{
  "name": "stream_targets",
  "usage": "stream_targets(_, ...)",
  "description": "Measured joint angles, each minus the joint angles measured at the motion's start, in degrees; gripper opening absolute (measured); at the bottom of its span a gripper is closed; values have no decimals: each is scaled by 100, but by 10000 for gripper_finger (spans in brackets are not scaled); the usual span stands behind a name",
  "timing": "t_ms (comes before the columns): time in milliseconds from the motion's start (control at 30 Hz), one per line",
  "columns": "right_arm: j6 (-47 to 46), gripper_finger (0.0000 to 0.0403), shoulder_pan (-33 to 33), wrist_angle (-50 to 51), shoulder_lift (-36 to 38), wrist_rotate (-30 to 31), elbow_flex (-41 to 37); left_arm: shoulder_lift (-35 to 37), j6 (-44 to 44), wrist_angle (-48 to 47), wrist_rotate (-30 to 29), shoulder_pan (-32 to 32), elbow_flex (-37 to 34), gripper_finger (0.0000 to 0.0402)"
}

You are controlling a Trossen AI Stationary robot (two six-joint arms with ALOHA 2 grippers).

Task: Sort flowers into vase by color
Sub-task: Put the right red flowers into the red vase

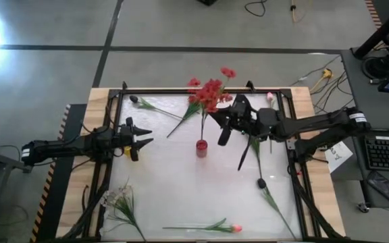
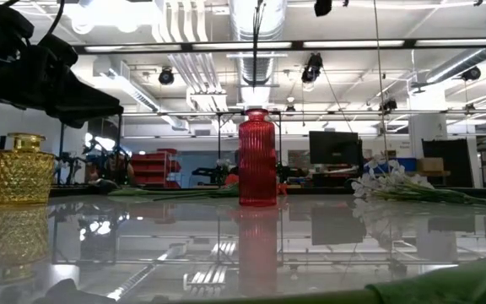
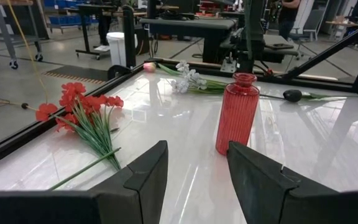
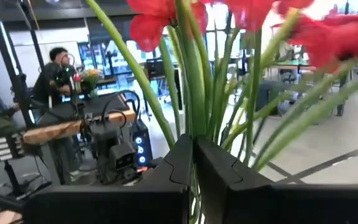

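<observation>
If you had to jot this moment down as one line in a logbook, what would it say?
right hand: shut on red flowers' stems | left hand: open, empty, facing red vase | red vase: upright mid-table, empty

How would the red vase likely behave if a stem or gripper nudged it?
The red vase stands tall and narrow, so it may tip easily. The glossy table could let it slide. It looks like ribbed glass, so probably breakable.

Two dark jointed arms, white bands near the elbows, black wedge-shaped jaws, matte angular fingers [image 3: 142,180]
</observation>
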State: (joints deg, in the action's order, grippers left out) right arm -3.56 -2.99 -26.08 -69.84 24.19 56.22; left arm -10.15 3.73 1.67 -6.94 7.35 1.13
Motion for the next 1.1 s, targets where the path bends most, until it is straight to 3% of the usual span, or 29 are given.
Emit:
stream_targets(567,364,9,-13,-178,-47,-11,-314,0,0,0,0,-2,0,155)
stream_targets(933,339,9,-41,-288,-575,-11,-311,0,0,0,2,0,0,155)
stream_targets(1100,301,32,-103,-85,-719,-74,-311,0,2,0,0,0,-2,155)
